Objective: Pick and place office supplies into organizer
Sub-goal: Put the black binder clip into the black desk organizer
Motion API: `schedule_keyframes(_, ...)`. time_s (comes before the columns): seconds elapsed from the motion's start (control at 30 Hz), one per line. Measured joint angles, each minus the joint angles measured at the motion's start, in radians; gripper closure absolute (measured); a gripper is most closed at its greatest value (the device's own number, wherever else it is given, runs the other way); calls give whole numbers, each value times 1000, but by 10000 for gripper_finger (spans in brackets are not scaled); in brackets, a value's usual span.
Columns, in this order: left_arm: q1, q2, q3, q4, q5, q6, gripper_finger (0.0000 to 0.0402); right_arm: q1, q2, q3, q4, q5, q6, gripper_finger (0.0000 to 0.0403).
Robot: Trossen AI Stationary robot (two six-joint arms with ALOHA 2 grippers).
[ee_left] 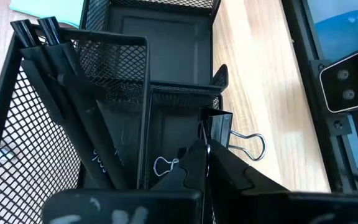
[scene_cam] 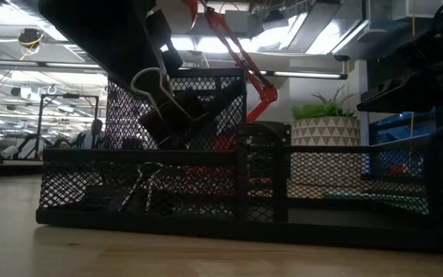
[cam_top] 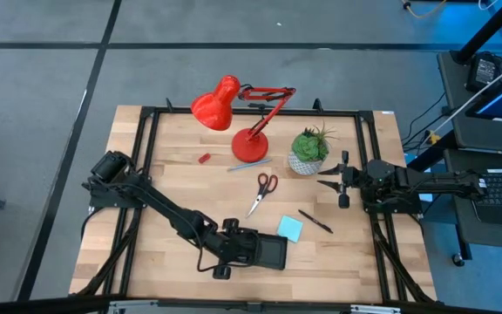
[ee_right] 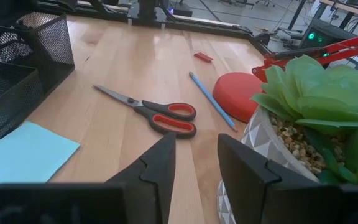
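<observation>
The left gripper (ee_left: 205, 163) hangs over the black mesh organizer (cam_top: 268, 253) at the table's near edge, its fingers pinched on a black binder clip (ee_left: 219, 130) above a compartment; another clip (scene_cam: 141, 188) seems to lie inside already, and 2 dark pens (ee_left: 42, 31) stand in the tall section. So the job looks partly done. Still out on the wood are the red-handled scissors (cam_top: 263, 190), the blue sticky-note pad (cam_top: 290, 228), a dark pen (cam_top: 315, 221), a blue pencil (ee_right: 211, 99) and a tiny red piece (cam_top: 204, 158). The right gripper (ee_right: 194, 177) waits partly open and empty near the potted plant (cam_top: 309, 148).
</observation>
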Motion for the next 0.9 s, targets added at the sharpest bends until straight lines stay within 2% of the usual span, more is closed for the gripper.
schedule_keyframes(0.6, 0, 0, -1, 8, -25, -3, 398, 0, 0, 0, 0, 0, 1, 280)
schedule_keyframes(0.9, 3, 5, -5, -2, -32, -61, 398, 0, 0, 0, 0, -1, 2, 280)
